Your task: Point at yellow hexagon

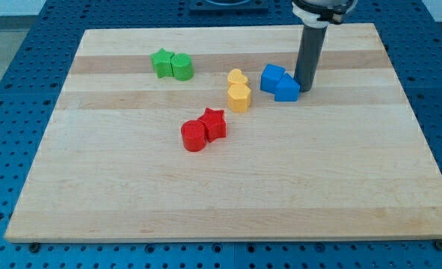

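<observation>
Yellow hexagon sits near the middle of the wooden board, touching the yellow heart just above it. Right of the hexagon lie two blue blocks. The rod has no jaws; my tip rests just right of those blue blocks, apart from the hexagon.

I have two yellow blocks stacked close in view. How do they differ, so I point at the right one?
The yellow hexagon sits nearer the view's bottom; the yellow heart sits just above it, toward the view's top. The hexagon has flat sides and a flat-edged top; the heart has a rounded, lobed outline. The hexagon shows more of its side faces; the heart is partly hidden behind it. Both are the same yellow and lie to the view's left of the blue blocks, with my tip beyond those.
</observation>
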